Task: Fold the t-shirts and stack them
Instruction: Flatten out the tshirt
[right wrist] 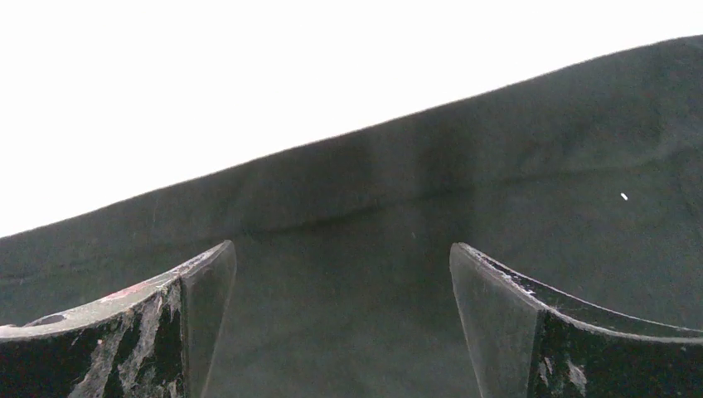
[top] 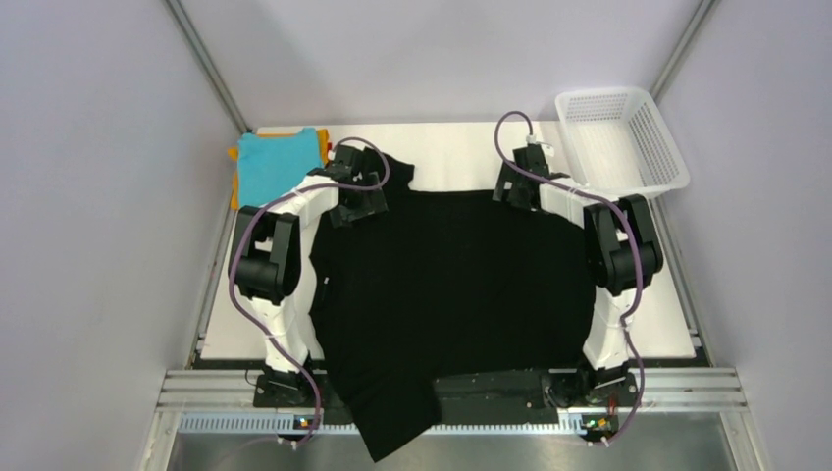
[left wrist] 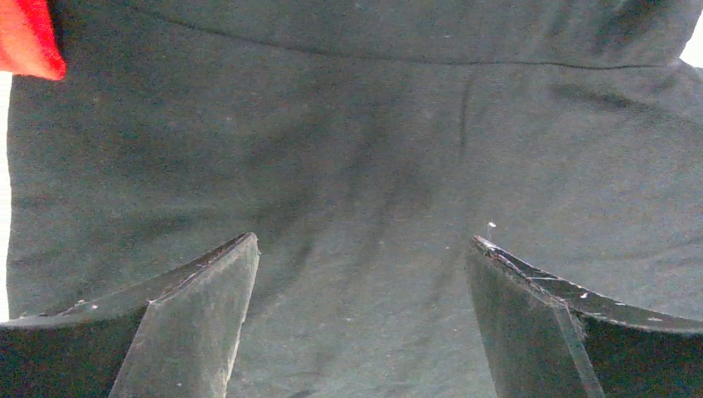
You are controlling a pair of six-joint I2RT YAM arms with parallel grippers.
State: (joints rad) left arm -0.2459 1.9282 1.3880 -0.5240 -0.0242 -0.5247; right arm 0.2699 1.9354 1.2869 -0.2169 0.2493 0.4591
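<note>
A: While the black t-shirt [top: 451, 294] lies spread flat on the surface [top: 451, 147], just beside the white basket [top: 662, 147], both arms hang over its far edge. Are they holding anything?

B: No. The left gripper [left wrist: 365, 245] has its fingers [left wrist: 191, 323] wide apart above bare cloth. The right gripper [right wrist: 344, 246], nearer the basket, has its fingers [right wrist: 530, 332] just as wide, poised just short of the shirt's edge. Nothing is pinched.

A: And the folded ones?

B: The teal shirt [top: 280, 162] sits on an orange-yellow one [top: 234, 177], across the black shirt from the basket. A red edge [left wrist: 25, 37] shows in the left wrist view.

A: So the first fold looks next. What makes it clean?

B: Each arm should probably close on the edge layer at matching spots, then lift evenly. One corner droops off the surface's near edge, farthest from the basket, and may drag.
</note>
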